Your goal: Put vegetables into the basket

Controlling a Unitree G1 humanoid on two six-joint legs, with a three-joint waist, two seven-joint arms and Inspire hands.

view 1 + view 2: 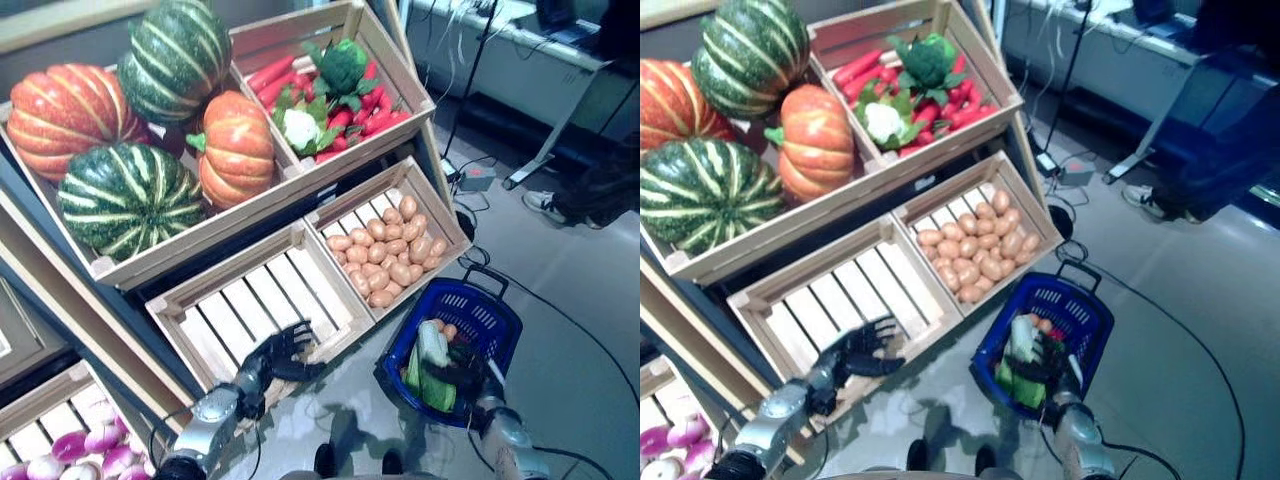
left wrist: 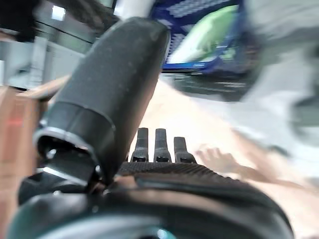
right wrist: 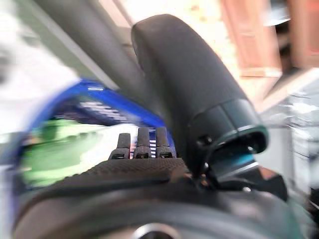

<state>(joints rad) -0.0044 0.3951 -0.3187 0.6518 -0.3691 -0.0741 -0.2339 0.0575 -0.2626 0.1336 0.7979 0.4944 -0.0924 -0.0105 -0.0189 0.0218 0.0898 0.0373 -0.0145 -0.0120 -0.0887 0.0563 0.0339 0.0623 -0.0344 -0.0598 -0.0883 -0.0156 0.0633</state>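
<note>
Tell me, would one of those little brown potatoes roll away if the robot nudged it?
Probably. The potatoes look small, rounded and smooth, loosely piled in a tilted crate, so one would likely roll downhill. They seem firm, hardly fragile.

Mock grocery shop, slanted wooden crates (image 1: 300, 215) of pumpkins (image 1: 235, 150) and potatoes (image 1: 390, 250), blue shopping basket (image 1: 480, 310) on floor

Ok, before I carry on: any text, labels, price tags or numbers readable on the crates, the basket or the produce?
None can be read.
Wooden crates: bare slats, no tags or print showing.
Blue basket: no label visible; its contents show no legible print.
Pumpkins and potatoes: no stickers.
Both wrist views are too blurred to show any text.
</note>
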